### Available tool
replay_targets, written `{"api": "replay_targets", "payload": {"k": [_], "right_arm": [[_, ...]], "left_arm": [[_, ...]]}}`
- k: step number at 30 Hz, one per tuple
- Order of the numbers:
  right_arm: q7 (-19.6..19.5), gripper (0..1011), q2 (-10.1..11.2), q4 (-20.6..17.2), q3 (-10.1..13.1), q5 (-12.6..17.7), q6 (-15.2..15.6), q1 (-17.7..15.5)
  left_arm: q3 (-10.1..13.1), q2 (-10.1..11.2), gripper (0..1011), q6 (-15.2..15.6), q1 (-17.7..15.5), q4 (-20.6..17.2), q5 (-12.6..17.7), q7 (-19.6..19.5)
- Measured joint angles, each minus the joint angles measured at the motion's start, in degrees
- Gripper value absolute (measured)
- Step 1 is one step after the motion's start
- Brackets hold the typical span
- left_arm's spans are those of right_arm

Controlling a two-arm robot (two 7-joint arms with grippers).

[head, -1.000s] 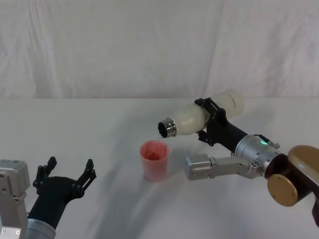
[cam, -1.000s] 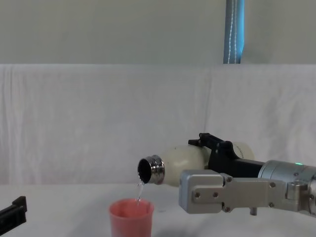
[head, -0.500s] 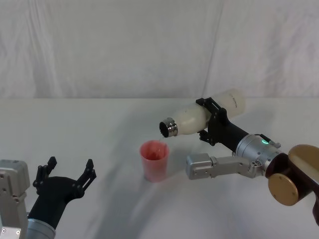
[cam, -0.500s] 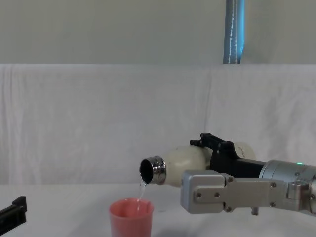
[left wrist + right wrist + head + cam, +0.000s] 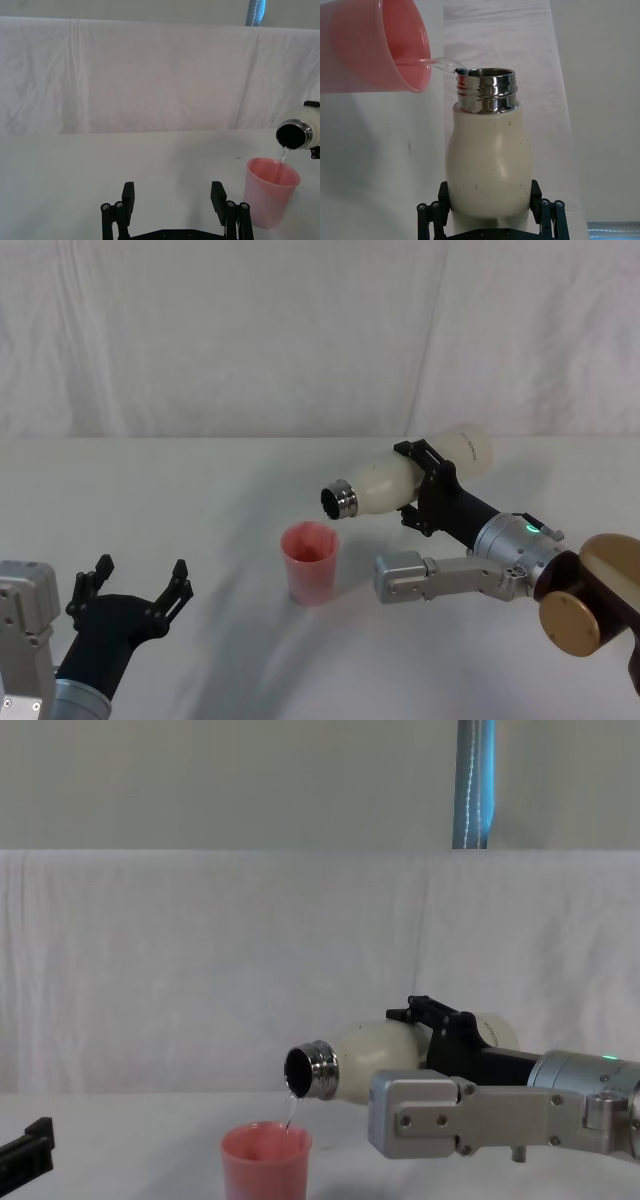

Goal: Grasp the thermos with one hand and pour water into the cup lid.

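Water trickles from the tall cream-white steel-necked thermos (image 5: 375, 1057), now slightly lower at frame centre, into the salmon-pink plastic cup lid (image 5: 265, 1161). Right gripper (image 5: 428, 487) clamps it; left gripper (image 5: 135, 590), lower left, gapes empty.

Right gripper (image 5: 490, 220) clamps thermos (image 5: 489, 165), water streaming into cup lid (image 5: 375, 47).

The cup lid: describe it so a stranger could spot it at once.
On the white table, find the right claw holding a tilted cream-white cylindrical thermos. Just below its steel neck stands the small salmon-pink plastic cup lid, the only pink thing, upright and ungripped.
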Motion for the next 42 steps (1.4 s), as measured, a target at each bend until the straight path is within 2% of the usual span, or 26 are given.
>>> {"api": "replay_targets", "payload": {"k": [6,14,19,28,33,42], "right_arm": [[0.34,957,0.09,-0.29,0.24,0.55,-0.01,-0.27],[3.65,957,-0.23,-1.96,1.93,5.26,-0.97,-2.01],[5.04,957,-0.2,-2.91,2.48,7.1,-1.67,-2.84],[9.64,957,-0.12,-6.98,5.44,14.15,-1.7,-5.78],[12.66,957,0.17,-10.48,8.01,19.44,-0.71,-8.12],[16.38,957,0.22,-18.1,13.9,29.65,3.23,-13.56]], "left_arm": [[0.0,0.0,1001,0.0,0.0,0.0,0.0,0.0],[0.0,0.0,1001,0.0,0.0,0.0,0.0,0.0],[0.0,0.0,1001,0.0,0.0,0.0,0.0,0.0],[0.0,0.0,1001,0.0,0.0,0.0,0.0,0.0],[0.0,0.0,1001,0.0,0.0,0.0,0.0,0.0],[0.0,0.0,1001,0.0,0.0,0.0,0.0,0.0]]}}
